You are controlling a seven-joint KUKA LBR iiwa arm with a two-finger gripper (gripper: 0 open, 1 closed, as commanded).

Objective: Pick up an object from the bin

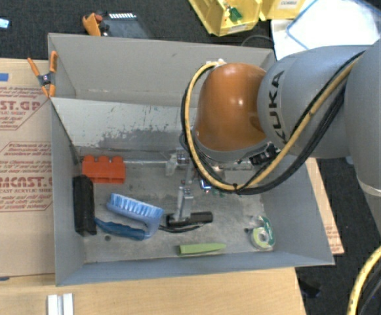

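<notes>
My gripper [180,184] hangs under the arm's orange cover, over the middle of the bin floor. Its two metal fingers stand apart, open, with nothing between them. The lower fingertip [185,202] is just above a small black curved tool [189,220] lying on the floor; whether they touch I cannot tell. A blue brush [134,209] with a blue handle lies just left of that tool. A flat green stick [202,248] rests near the front wall below it.
An orange-red block [103,168] and a long black bar [83,205] lie by the left wall. A small green and white roll [263,235] sits at the front right. The arm and its cables cover the bin's right half.
</notes>
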